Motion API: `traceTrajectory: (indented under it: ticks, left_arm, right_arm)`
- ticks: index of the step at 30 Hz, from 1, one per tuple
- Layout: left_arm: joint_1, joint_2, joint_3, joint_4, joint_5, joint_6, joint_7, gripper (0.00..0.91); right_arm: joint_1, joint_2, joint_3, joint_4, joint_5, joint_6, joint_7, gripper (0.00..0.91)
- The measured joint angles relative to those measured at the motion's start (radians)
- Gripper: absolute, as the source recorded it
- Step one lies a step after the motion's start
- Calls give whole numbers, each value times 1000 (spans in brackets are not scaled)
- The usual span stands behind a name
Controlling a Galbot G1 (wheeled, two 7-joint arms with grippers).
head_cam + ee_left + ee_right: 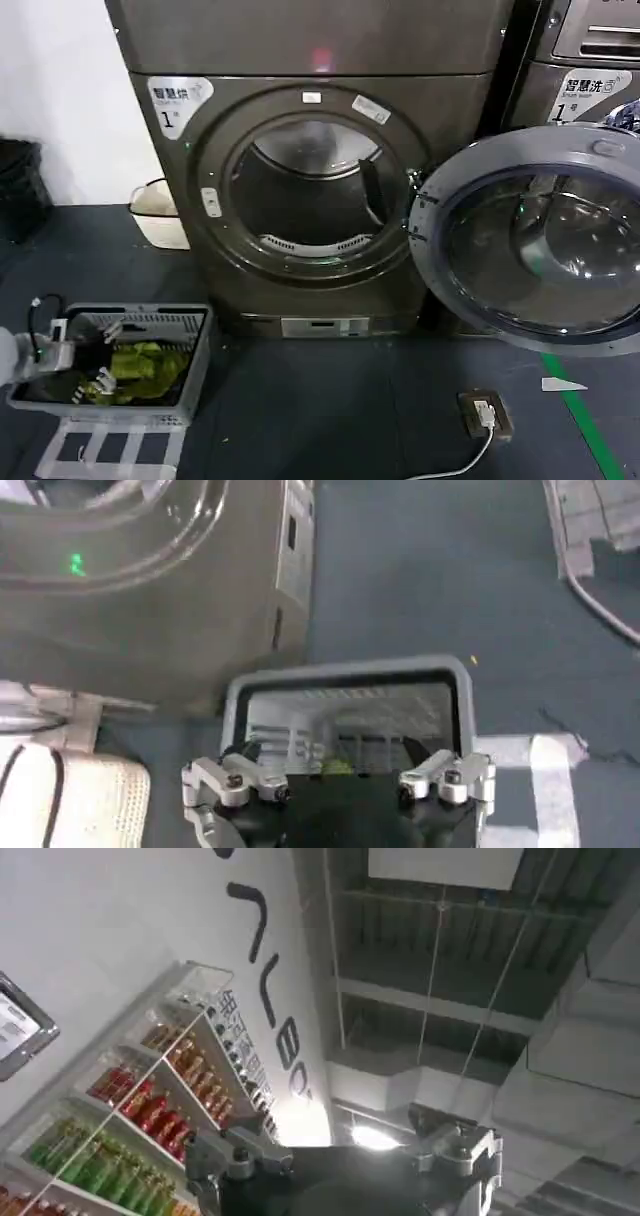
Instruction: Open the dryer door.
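The grey dryer (310,185) stands in front of me with its round drum opening uncovered. Its round glass door (540,240) is swung wide open to the right, hinged at the drum's right edge. My left gripper (108,352) hangs low at the left over a grey laundry basket (195,350), open, with nothing between its fingers. In the left wrist view the left gripper (330,752) sits above the basket rim (345,670), with the dryer's lower body (150,610) beyond. My right gripper (335,1133) points up toward a ceiling and a drinks shelf, open and holding nothing.
Green clothes (150,362) lie in the basket. A white bin (160,212) stands left of the dryer. A second machine (580,70) is behind the open door. A floor socket with a white cable (487,413) and a green tape line (585,420) mark the dark floor.
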Motion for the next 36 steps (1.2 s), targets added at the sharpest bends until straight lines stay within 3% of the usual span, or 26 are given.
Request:
traceTrajectory:
  ticks: [8, 36]
  left_arm:
    - [-3, 27, -15, 33, 125, 15, 85, 907]
    - [0, 27, -42, 72, 209, 6, 89, 907]
  right_arm:
    - [-4, 1, 11, 8, 0, -2, -1, 907]
    - [-29, 8, 38, 24, 7, -9, -2, 907]
